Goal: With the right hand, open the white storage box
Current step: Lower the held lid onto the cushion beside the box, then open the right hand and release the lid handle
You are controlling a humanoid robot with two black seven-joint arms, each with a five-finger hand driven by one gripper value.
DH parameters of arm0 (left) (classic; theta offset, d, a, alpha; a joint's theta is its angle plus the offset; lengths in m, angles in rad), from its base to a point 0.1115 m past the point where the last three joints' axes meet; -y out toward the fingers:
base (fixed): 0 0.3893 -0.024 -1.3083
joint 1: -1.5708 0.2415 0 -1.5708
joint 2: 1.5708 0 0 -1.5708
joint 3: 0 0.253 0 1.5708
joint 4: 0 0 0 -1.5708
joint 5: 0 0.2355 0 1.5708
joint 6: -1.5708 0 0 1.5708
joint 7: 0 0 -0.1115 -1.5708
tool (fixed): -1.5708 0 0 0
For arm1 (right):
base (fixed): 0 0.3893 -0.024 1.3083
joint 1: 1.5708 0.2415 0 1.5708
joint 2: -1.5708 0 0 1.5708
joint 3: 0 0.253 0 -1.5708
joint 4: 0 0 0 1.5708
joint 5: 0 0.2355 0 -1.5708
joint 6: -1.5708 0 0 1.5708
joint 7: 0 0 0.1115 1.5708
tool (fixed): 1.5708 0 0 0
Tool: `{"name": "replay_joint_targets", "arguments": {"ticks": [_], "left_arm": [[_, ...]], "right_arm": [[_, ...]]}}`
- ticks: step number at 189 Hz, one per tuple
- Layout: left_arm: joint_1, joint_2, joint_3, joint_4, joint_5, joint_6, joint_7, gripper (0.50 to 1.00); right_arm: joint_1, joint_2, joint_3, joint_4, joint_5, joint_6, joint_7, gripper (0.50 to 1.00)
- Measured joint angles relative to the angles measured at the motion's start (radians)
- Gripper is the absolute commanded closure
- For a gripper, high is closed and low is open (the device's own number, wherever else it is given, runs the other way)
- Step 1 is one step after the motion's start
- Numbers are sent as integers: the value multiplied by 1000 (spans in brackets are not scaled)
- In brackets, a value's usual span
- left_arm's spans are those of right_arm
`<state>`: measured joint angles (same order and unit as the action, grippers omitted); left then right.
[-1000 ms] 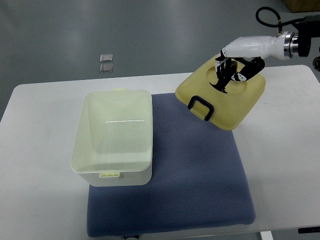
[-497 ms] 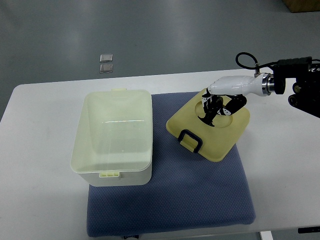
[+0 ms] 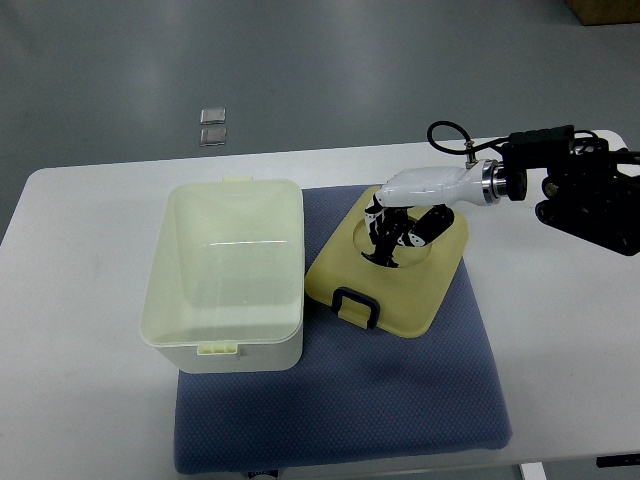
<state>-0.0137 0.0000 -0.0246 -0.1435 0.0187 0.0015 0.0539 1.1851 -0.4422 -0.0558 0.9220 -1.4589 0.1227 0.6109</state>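
We cannot see where the right hand (image 3: 400, 226) meets the lid (image 3: 390, 265): its dark fingers (image 3: 385, 240) blur into their own shadow over the round recess, so the grip itself is unclear to us. The hand covers part of that recess. The right arm (image 3: 580, 190) runs off the right edge. The blue mat (image 3: 400, 390) is partly hidden under the white storage box (image 3: 228, 275) (and under the lid). Two small squares (image 3: 212, 126) on the floor are too small for us to identify.
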Motion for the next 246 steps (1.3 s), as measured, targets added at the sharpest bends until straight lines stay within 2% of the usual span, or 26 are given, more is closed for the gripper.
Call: {"name": "replay_joint_targets", "arguments": {"ticks": [92,104,105,106,107,108,109,110,111,112,113,114,115,116,117,122,130,146,188,246], "left_arm": [[0,0,0,0,0,0,0,500],[0,0,0,0,0,0,0,500],[0,0,0,0,0,0,0,500],[0,0,0,0,0,0,0,500],[0,0,0,0,0,0,0,500],[0,0,0,0,0,0,0,500],[0,0,0,0,0,0,0,500],[0,0,0,0,0,0,0,500],[0,0,0,0,0,0,0,500],[0,0,0,0,0,0,0,500],[0,0,0,0,0,0,0,500],[0,0,0,0,0,0,0,500],[0,0,0,0,0,0,0,500],[0,0,0,0,0,0,0,500],[0,0,0,0,0,0,0,500],[0,0,0,0,0,0,0,500],[0,0,0,0,0,0,0,500],[0,0,0,0,0,0,0,500],[0,0,0,0,0,0,0,500],[0,0,0,0,0,0,0,500]], "right_arm": [[-28,21,-6,-3,-3,0,0,996],[-29,21,-6,-4,-3,0,0,881],[-29,21,-6,-4,-3,0,0,853],[-29,21,-6,-4,-3,1,0,852],[-29,21,-6,-4,-3,1,0,818],[-30,21,-6,-4,-3,1,0,818],[-30,21,-6,-4,-3,2,0,783],[-30,21,-6,-5,-2,2,0,783],[-30,21,-5,-5,-2,2,0,742],[-30,21,-5,-5,-1,3,0,742],[-30,20,-5,-5,0,4,0,706],[-30,20,-5,-5,1,4,0,705],[-30,20,-5,-5,1,4,0,675],[-30,20,-5,-5,2,5,0,675],[-30,19,-5,-5,3,5,0,652],[-31,18,-3,-6,7,7,0,619],[-32,17,1,-6,11,11,0,599],[-33,15,5,-6,16,20,0,581],[-32,-1,9,-6,64,41,0,576],[-33,-53,119,-8,367,49,0,574]]}}
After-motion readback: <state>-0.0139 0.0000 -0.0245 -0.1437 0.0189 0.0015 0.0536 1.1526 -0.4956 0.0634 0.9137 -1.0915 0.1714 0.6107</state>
